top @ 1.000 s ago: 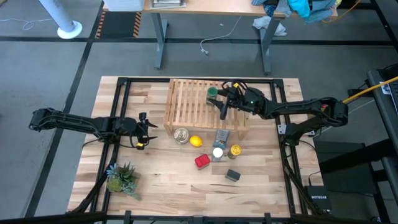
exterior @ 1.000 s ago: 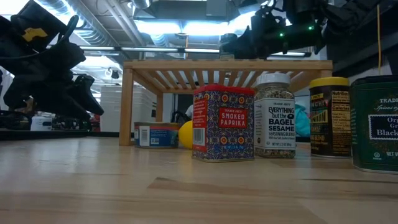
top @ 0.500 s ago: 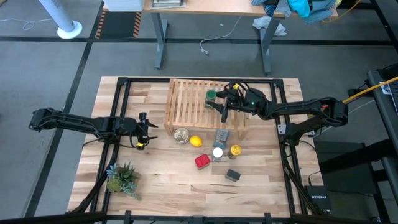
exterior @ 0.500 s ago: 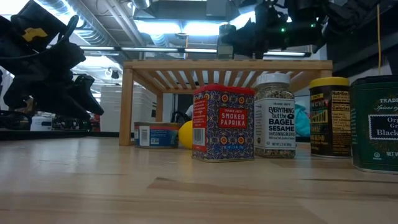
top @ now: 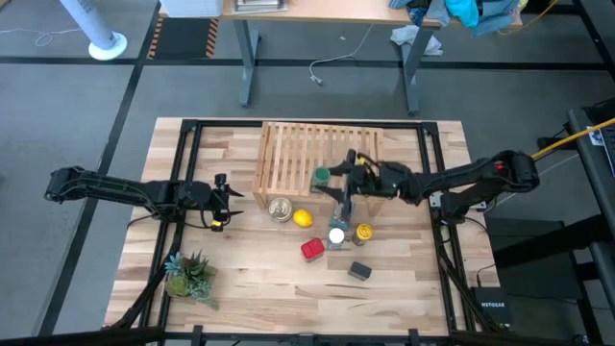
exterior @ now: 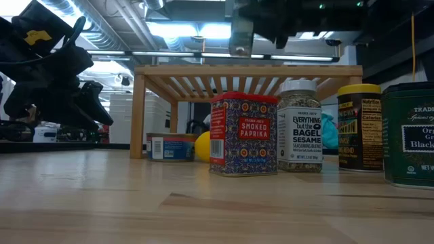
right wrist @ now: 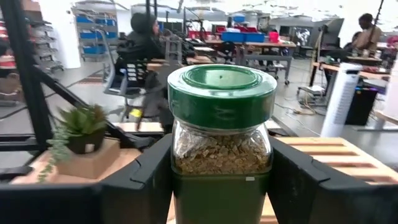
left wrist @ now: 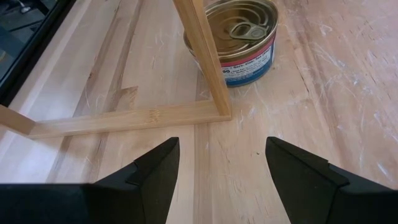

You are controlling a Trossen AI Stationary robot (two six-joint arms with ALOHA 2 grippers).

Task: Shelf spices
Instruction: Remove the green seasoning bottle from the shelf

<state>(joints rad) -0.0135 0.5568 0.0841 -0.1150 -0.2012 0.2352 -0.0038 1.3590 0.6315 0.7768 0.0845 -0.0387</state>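
While the light-wood shelf stands empty, the right gripper clamps one green-lidded jar above its near edge. Four spices wait in front of the shelf: "Smoked Paprika" tin, "Everything but the Bagel Sesame" jar, yellow-lidded jar, dark tin. Left gripper hangs open and empty beside one silver can and a lemon.

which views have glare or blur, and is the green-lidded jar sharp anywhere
Low view: ceiling lights glare behind the shelf, and the right gripper above it is a dark silhouette. Right wrist view: the green-lidded jar is sharp between the fingers, the room behind soft. High view: evenly lit.
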